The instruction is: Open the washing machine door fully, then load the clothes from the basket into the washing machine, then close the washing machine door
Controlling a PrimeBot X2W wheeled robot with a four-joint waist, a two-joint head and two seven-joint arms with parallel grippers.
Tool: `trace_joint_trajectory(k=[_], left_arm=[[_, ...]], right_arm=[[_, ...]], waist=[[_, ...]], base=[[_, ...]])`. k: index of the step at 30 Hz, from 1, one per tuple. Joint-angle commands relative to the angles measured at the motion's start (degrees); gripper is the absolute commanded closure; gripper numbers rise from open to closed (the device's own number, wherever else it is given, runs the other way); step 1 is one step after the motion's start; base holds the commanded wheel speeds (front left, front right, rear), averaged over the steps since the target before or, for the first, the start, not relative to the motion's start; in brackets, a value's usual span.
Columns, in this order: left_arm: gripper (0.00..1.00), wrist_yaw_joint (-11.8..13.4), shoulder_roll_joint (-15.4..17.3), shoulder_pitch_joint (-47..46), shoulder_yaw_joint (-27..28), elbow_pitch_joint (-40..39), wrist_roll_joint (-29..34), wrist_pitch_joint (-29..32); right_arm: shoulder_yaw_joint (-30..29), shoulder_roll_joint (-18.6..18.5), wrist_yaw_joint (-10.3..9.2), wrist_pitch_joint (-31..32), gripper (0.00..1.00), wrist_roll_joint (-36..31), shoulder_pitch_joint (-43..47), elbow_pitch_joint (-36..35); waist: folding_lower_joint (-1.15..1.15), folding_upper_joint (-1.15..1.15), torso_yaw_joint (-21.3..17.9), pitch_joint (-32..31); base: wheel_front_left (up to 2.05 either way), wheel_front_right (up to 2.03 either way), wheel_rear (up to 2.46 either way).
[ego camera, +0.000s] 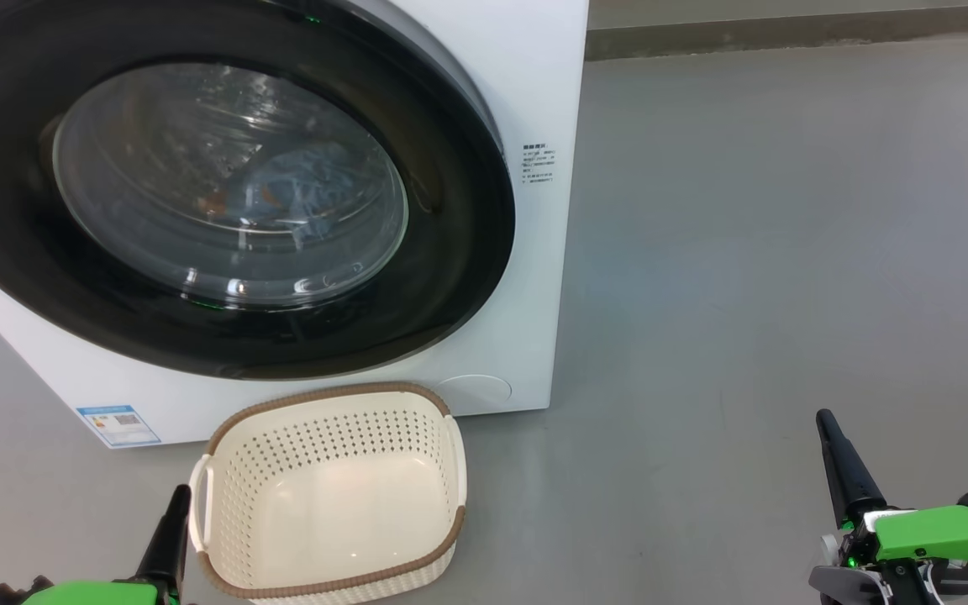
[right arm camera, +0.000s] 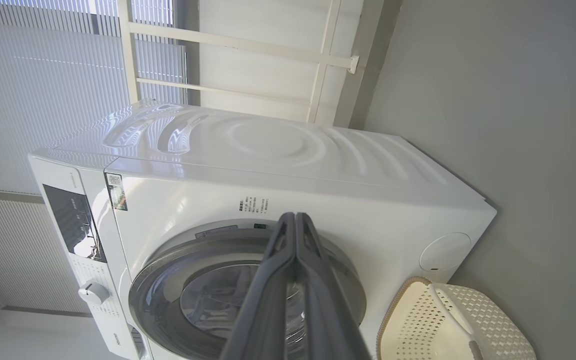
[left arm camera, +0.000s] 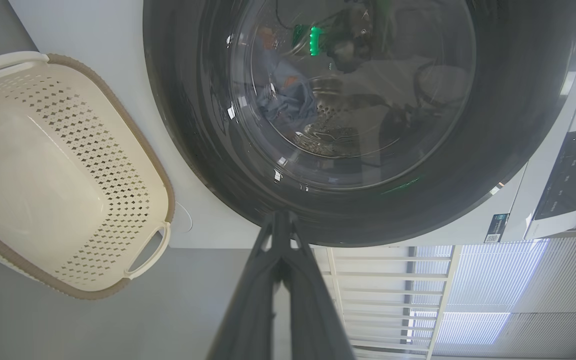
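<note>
Three steps look complete, by my judgement. The washing machine [ego camera: 534, 84] fills my head view from 9 to 12 o'clock; the washing machine door [ego camera: 459, 252] appears shut. The basket [ego camera: 324, 391] stands empty at 6 o'clock, just before the machine. The clothes [ego camera: 299, 189] lie in the drum [left arm camera: 323, 135] behind the glass [ego camera: 156, 126], at 12 o'clock from the left gripper [ego camera: 181, 497], which is clenched on nothing beside the basket's rim. The right gripper [ego camera: 826, 420], likewise clenched and empty, sits at 4 o'clock, well apart. Next I need only hold both grippers clear.
</note>
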Motion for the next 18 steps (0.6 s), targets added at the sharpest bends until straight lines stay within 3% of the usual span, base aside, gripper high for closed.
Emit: trace_joint_trajectory(k=[1,12,18], left_arm=[[1.00,-0.16,0.67,-2.74,1.92,-1.13,-1.56,0.55],[1.00,-0.17,0.14,-3.50,2.23,-1.09,-7.67,2.39],[1.00,-0.17,0.14,-3.51,2.23,-1.09,-7.70,2.39]], right_arm=[[0.89,0.08,0.09,0.56,1.00,1.63,0.21,-2.05],[-0.31,0.71,0.09,2.43,1.00,7.12,0.55,-3.20],[-0.32,0.72,0.09,2.44,1.00,7.13,0.55,-3.20]], waist=[[0.00,0.00,0.04,-0.05],[0.00,0.00,0.30,-0.42],[0.00,0.00,0.30,-0.42]], base=[[0.00,0.00,0.00],[0.00,0.00,0.00],[0.00,0.00,0.00]])
